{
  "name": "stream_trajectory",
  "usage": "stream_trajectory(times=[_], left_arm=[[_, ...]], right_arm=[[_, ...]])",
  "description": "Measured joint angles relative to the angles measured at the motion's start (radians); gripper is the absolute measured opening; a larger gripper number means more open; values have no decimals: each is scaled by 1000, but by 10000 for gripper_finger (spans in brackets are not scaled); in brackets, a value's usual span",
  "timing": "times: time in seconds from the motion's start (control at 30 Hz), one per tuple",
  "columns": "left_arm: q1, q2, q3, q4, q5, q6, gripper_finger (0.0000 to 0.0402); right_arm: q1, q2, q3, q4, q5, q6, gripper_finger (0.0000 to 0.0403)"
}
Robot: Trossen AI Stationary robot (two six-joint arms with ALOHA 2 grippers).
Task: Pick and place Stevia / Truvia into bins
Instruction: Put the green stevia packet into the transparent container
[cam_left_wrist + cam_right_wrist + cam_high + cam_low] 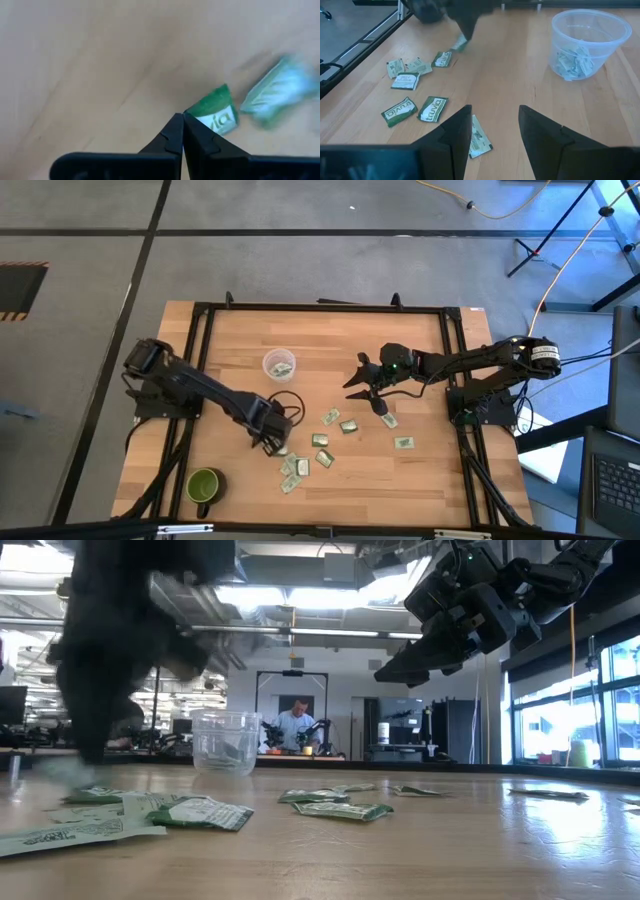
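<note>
My left end effector is down at the bench, fingers pressed tight together, and a green-and-white Truvia sachet pokes out right at the fingertips, at about three o'clock from them in my wrist view. The tips meet at its corner; whether I have it pinched, I cannot tell. A second sachet lies just beyond it, blurred.

From above, the loose sachets spread over the middle of the bench. A small cluster sits just at five o'clock of my left end effector, others trail off toward three o'clock.

The clear cup stands at twelve o'clock from my left end effector, near but apart, with several sachets already inside it.

My right end effector hangs above the bench with its fingers partly open, holding nothing. One sachet lies on the wood just beneath it, between the fingers in my right wrist view. The cup is at ten o'clock from it.

A green mug stands near the bench's front edge, at seven o'clock of my left end effector.
</note>
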Motion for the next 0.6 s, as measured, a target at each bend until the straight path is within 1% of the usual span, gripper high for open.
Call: stream_trajectory(times=[0.03, 0.1, 0.23, 0.33, 0.4, 0.47, 0.53, 0.6], left_arm=[[0, -27, 1, 3, -17, 10, 2], [7, -75, -1, -10, -90, 43, 2], [37, -188, 1, -3, -326, 101, 3], [74, -256, 1, -9, -425, 111, 2], [99, -292, 1, -8, -535, 112, 2], [135, -302, 2, -7, -638, 111, 3], [180, -301, 2, -7, -674, 128, 2], [231, -290, 2, 2, -678, 168, 2]], right_arm=[[0, 0, 0, 0, 0, -1, 165], [0, 0, 0, 0, 0, -1, 165], [0, 0, 0, 1, 0, -1, 165], [0, 0, 0, 1, 0, -2, 165], [0, 0, 0, 1, 0, -3, 165], [0, 0, 0, 5, 0, -3, 165], [0, 0, 0, 9, 0, -3, 165], [0, 0, 0, 9, 0, -3, 165]])
